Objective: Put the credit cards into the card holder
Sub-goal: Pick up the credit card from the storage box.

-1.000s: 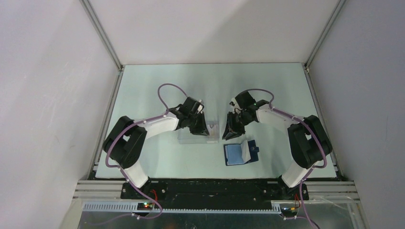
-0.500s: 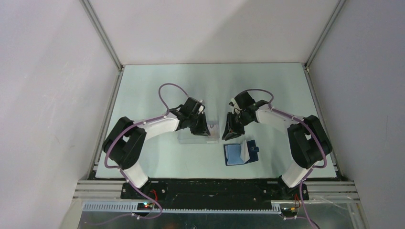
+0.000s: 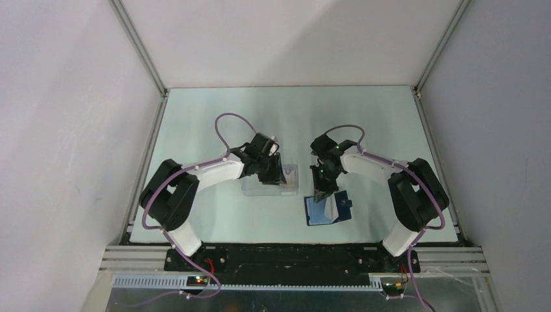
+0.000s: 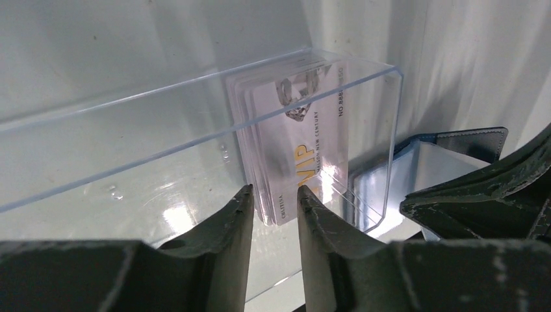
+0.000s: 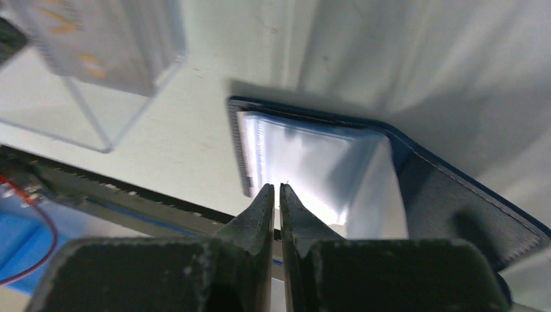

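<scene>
The credit cards (image 4: 295, 130), a pale stack with gold VIP lettering, lie flat at the right end of a clear box (image 4: 162, 104). My left gripper (image 4: 273, 190) is open, and the stack's lower corner sits just past and between its tips. From above, this gripper (image 3: 281, 177) is at the cards (image 3: 290, 173). The card holder (image 3: 323, 210) lies open near the front, navy outside with a shiny clear sleeve (image 5: 338, 156) inside. My right gripper (image 5: 274, 187) hovers over that sleeve, shut to a hairline slit, and I see nothing between its fingers; the top view has it (image 3: 320, 193) at the holder's far edge.
The clear box (image 3: 269, 184) lies left of the card holder on the pale green table (image 3: 214, 117). Grey walls enclose the table on three sides. A black rail (image 3: 292, 255) with the arm bases runs along the near edge.
My right gripper has swung from beside the clear box toward the near side, over the card holder, and its jaws have narrowed. My left gripper's jaws have opened at the cards.
</scene>
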Robot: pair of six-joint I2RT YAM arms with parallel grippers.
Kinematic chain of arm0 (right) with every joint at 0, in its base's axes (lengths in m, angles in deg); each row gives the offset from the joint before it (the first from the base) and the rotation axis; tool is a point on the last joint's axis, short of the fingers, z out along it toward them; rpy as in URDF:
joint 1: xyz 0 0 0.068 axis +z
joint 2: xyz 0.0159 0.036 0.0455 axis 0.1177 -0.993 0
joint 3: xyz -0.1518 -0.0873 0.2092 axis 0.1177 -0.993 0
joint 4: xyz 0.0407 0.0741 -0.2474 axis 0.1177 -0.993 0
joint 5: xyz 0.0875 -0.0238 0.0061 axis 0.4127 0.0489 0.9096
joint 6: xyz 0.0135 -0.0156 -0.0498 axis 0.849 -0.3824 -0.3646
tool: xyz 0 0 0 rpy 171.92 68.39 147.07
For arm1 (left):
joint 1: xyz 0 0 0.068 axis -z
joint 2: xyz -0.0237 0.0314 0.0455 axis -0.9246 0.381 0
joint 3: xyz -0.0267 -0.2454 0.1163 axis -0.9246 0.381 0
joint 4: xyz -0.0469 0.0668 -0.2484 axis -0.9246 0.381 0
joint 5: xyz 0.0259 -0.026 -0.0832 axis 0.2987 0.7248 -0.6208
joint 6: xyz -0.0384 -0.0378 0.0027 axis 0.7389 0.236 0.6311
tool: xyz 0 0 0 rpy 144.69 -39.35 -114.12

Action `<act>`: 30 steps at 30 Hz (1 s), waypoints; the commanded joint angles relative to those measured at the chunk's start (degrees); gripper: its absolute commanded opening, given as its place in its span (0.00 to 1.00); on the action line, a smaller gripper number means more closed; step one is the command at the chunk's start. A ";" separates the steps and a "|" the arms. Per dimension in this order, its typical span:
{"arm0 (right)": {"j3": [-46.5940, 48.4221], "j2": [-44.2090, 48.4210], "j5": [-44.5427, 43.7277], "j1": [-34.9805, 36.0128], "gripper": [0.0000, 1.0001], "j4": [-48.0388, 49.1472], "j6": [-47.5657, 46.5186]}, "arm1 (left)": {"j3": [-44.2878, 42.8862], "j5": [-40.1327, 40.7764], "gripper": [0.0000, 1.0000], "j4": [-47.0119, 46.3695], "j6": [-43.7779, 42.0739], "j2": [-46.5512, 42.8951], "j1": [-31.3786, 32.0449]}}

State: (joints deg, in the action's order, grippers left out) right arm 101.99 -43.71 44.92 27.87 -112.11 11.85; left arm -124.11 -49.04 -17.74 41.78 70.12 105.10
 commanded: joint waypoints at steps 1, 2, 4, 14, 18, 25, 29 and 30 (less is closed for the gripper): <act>1.31 1.48 -10.51 0.83 0.09 -6.53 -0.97 | -1.21 1.74 0.38 -0.07 -0.04 -2.04 0.29; 1.17 1.95 -11.18 0.99 0.08 -7.51 -1.04 | -1.32 1.70 0.38 0.05 -0.04 -1.81 0.30; 0.91 2.66 -12.45 1.13 0.06 -8.74 -1.25 | -1.44 1.66 0.39 0.18 -0.08 -1.64 0.25; -2.87 5.21 -13.30 1.03 0.02 -9.44 -1.06 | -1.65 1.40 0.41 0.40 -0.04 -0.73 0.27; -4.58 5.55 -12.23 0.52 0.03 -8.38 -0.95 | -1.88 1.36 0.41 0.37 0.00 -0.71 0.22; -7.19 5.38 -10.59 -0.77 0.01 -6.51 -1.20 | -3.03 1.38 0.31 0.38 0.14 -0.39 0.27; -8.02 5.05 -10.30 -0.93 0.00 -5.85 -1.44 | -3.59 1.21 0.28 0.41 0.14 0.29 0.28; -8.22 4.99 -10.24 -0.98 0.00 -5.75 -1.45 | -3.69 1.17 0.28 0.42 0.14 0.44 0.29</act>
State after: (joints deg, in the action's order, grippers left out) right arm 94.39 -39.93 34.19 27.22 -118.93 10.93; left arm -125.49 -48.49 -16.98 41.80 70.23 105.10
